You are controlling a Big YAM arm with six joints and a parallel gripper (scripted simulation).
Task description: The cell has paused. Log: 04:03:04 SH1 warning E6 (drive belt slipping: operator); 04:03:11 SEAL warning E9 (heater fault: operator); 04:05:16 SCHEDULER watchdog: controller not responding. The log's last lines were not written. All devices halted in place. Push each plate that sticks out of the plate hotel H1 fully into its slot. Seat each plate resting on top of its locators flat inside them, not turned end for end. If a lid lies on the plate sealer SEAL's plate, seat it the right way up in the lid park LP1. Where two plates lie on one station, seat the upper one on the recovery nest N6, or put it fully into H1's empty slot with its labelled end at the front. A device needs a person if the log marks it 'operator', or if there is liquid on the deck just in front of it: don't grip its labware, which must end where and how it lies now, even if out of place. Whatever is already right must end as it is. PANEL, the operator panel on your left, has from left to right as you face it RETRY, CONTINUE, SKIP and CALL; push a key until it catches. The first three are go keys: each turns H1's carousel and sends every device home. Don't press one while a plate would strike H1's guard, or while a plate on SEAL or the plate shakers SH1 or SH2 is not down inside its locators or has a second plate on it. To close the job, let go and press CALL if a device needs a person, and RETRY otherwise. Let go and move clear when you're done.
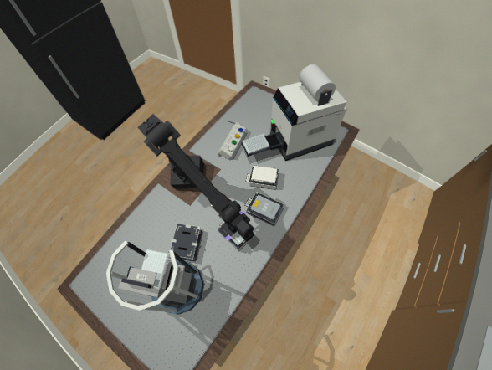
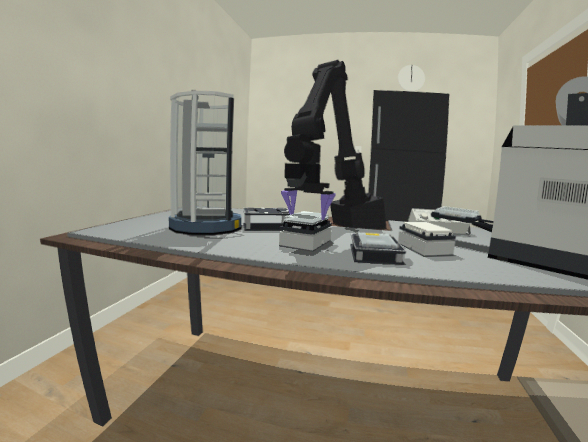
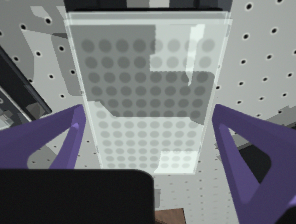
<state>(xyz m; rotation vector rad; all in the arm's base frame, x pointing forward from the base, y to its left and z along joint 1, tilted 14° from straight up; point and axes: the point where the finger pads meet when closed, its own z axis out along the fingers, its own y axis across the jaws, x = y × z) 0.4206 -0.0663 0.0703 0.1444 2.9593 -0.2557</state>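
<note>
While its wide-open hand [image 2: 307, 206] straddles a clear well plate [image 3: 145, 95] on a shaker [image 2: 305, 237] near the desk's [image 2: 150, 252] front edge, holding nothing, a lopsided closure could tilt the plate or knock it off its locators.

Plate [image 3: 145, 95] translucent glossy plastic; deck [image 1: 234, 268] matt grey, perforated; table edge [image 2: 310, 285] wood.
</note>
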